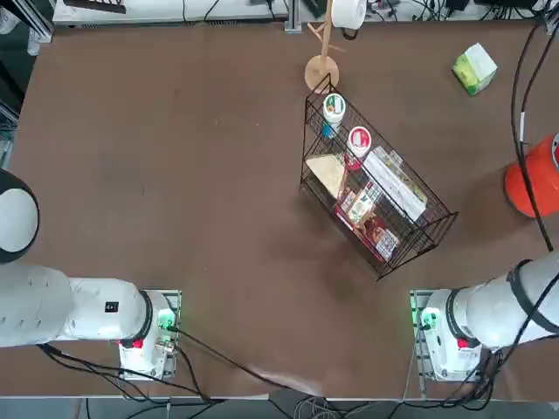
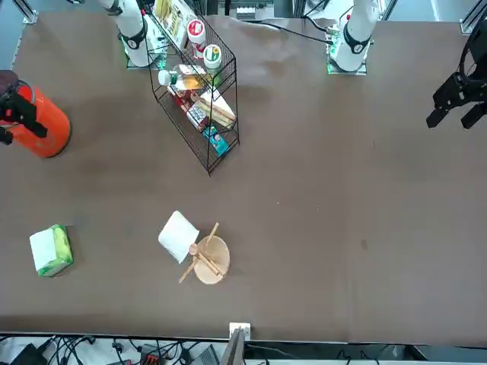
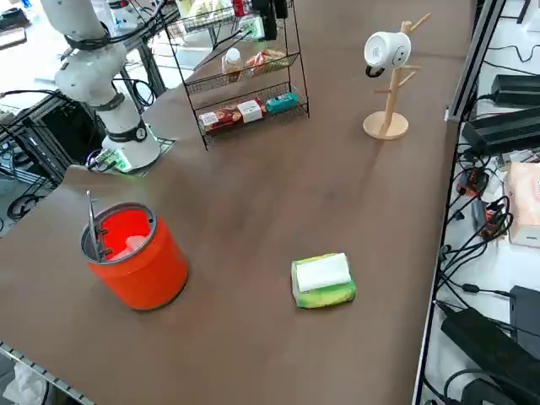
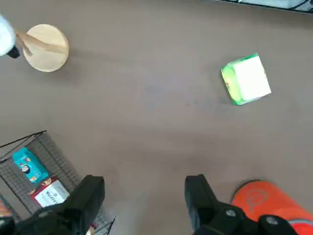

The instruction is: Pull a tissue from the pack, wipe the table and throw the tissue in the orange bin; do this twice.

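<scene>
My right gripper (image 4: 144, 188) hangs high above the table (image 1: 175, 175), open, with nothing between its fingers. It hovers between the wire rack and the orange bin (image 4: 266, 203), well apart from both. The front view shows it beside the orange bin (image 2: 44, 123) at the left edge. The pack (image 4: 246, 79), light green with a white top, lies flat farther out, near the table's far right corner (image 1: 474, 68). From the right side, the pack (image 3: 323, 280) rests a short way from the bin (image 3: 139, 257), which has something pale inside.
A black wire rack (image 1: 371, 188) holding food packets and cups stands mid-table. Behind it a wooden stand (image 1: 321, 72) carries a white mug. Cables and power strips (image 3: 498, 126) line the table's far edge. A black cable (image 1: 522, 96) hangs by the bin.
</scene>
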